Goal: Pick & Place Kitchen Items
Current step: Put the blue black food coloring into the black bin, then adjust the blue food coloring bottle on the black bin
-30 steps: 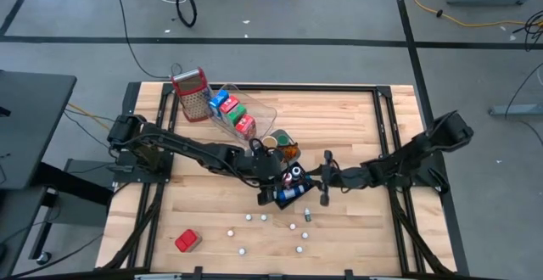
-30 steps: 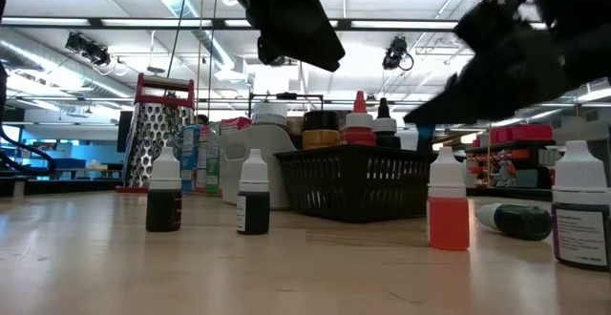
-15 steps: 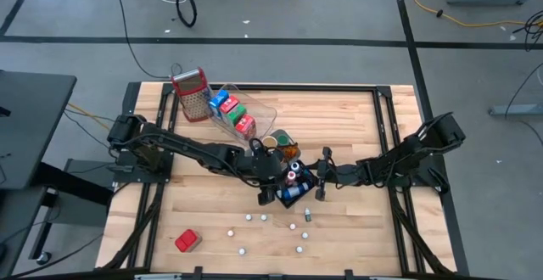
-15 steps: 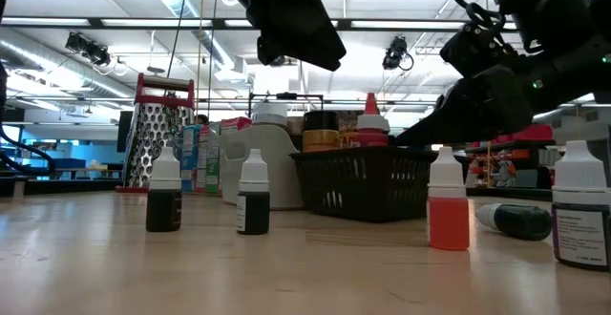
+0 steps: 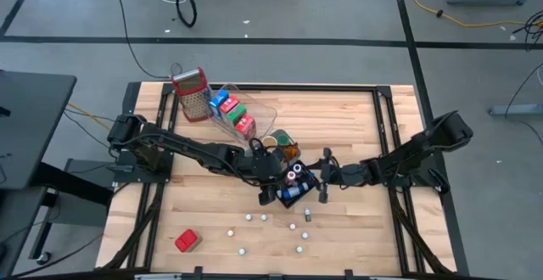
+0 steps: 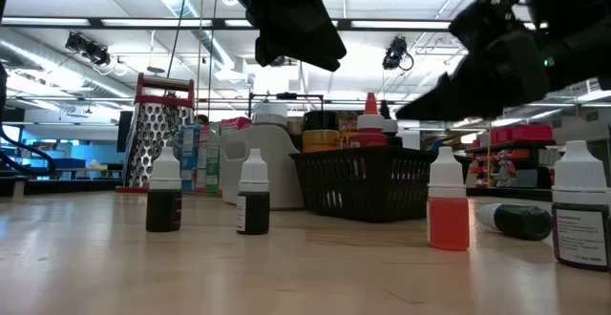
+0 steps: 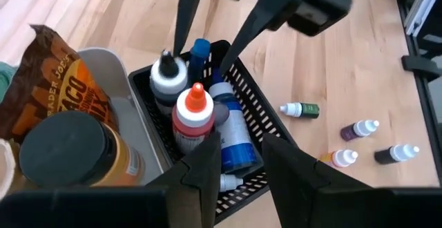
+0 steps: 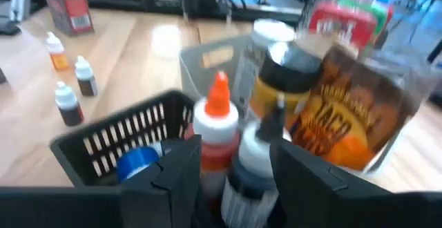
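A black mesh basket (image 5: 284,197) stands mid-table and holds several small bottles: a red-tipped one (image 7: 190,114), a blue-capped one (image 7: 200,48) and a white one with a black tip (image 8: 257,148). My right gripper (image 8: 238,148) reaches in level from the table's right. It is open, with one finger on each side of the blue-capped bottle. My left gripper (image 7: 242,145) hovers open above the basket's left side, well clear of it in the low view. Several dropper bottles (image 5: 271,229) stand on the boards toward the near edge. My right gripper has its fingers (image 8: 181,169) on either side of the blue-capped bottle's cap (image 8: 275,121), coming in from the table's right. The bottle stands upright in the basket. Whether either finger touches it, I cannot tell.
A grey bin (image 7: 131,128) beside the basket holds a taco-mix packet (image 7: 59,83) and a black-lidded jar (image 7: 69,152). A clear tray of cartons (image 5: 236,114) and a metal grater (image 5: 191,93) stand at the far left. A red carton (image 5: 187,240) lies near left. One green bottle (image 6: 516,221) lies on its side.
The black basket, with its bottles, has slid a little toward the table's right edge. My left gripper has kept its place above it.
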`<state>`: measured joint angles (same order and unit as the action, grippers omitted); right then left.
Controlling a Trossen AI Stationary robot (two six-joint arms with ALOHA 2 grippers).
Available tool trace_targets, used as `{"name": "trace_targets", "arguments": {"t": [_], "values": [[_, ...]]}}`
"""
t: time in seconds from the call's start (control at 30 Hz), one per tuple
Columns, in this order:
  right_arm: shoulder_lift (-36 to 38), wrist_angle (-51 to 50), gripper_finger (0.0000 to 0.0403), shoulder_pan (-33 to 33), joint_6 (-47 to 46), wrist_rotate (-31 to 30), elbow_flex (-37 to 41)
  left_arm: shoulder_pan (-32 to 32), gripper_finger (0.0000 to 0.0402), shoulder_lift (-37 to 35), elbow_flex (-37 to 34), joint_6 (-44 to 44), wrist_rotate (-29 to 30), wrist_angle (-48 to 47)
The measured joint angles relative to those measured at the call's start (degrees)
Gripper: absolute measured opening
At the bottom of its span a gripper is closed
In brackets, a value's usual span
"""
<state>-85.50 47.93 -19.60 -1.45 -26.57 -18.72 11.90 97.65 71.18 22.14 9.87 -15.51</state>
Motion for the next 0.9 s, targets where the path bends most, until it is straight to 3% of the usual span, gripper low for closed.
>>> {"name": "trace_targets", "arguments": {"t": [0.2,0.43,0.67,0.9], "values": [[6.85,-5.03,0.0168,-1.14,2.43,-3.39,0.0,0.02,0.0116,0.07,-0.04,3.71,-0.02,1.45],[13.79,-12.28,0.0161,-1.5,2.35,-4.24,0.0,0.11,0.0116,0.09,-2.72,5.45,-1.48,10.98],[14.45,-15.91,0.019,-1.5,2.11,-3.95,0.0,0.13,0.0123,0.09,-7.07,6.87,-1.86,12.43],[14.45,-16.19,0.0223,-1.08,2.03,-3.96,0.0,1.75,0.0172,4.92,-6.67,6.82,-0.31,15.57]]}}
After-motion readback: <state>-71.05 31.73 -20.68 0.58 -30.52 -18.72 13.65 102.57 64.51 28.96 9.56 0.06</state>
